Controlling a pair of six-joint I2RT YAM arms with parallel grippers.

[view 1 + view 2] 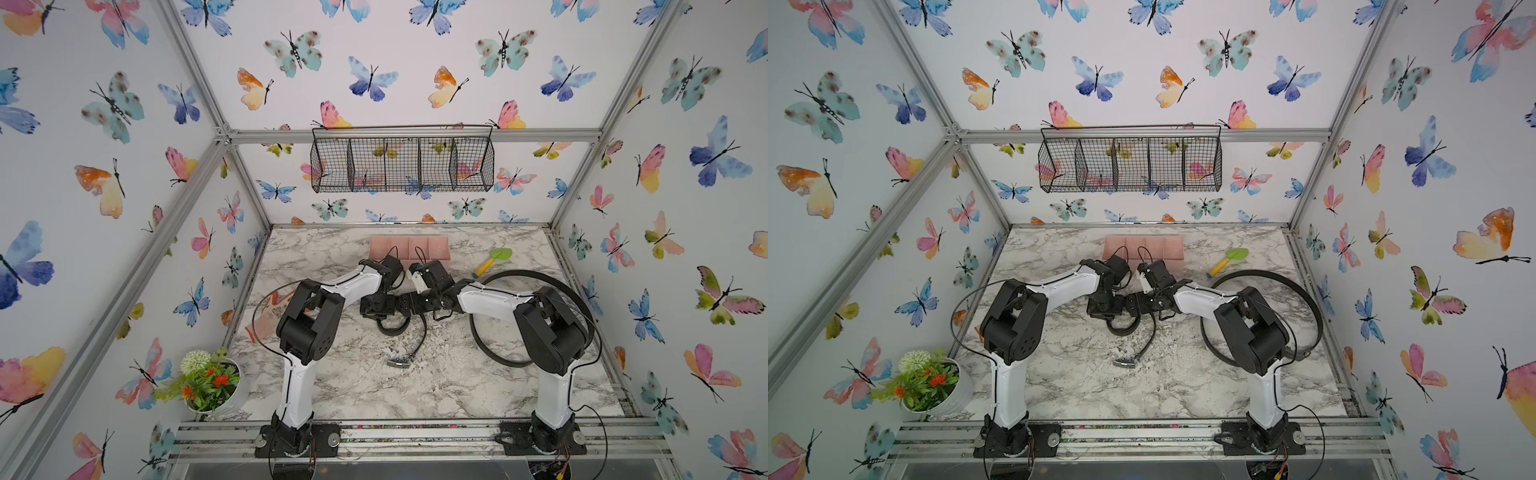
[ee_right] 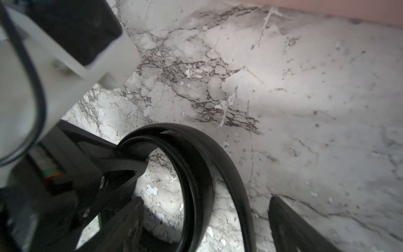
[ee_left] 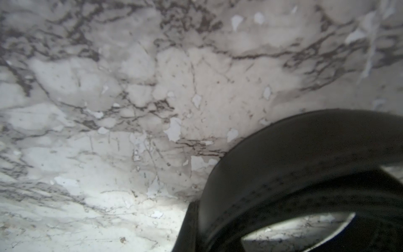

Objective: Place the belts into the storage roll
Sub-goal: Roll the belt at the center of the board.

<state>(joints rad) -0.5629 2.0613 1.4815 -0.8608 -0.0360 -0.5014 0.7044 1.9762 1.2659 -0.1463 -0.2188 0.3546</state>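
Clamping belt (image 2: 201,168) with left gripper (image 2: 139,169), holding right gripper (image 2: 205,201) apart.
Judging it light, springy, slick; favouring pinch across coiled layers.

first belt (image 1: 391,331) half-coiled mid-table, buckle (image 1: 399,363) trailing. second belt (image 1: 523,274) loops wide at right. pink tray (image 1: 409,248) behind both.

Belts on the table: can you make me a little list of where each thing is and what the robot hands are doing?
coiled belt: in the middle, partly rolled, buckle end trailing loose
other belt: big loose loop on the robot's right side
storage roll: at the back, no belt inside
left gripper: shut on the coiled belt
right gripper: open, jaws either side of the coil
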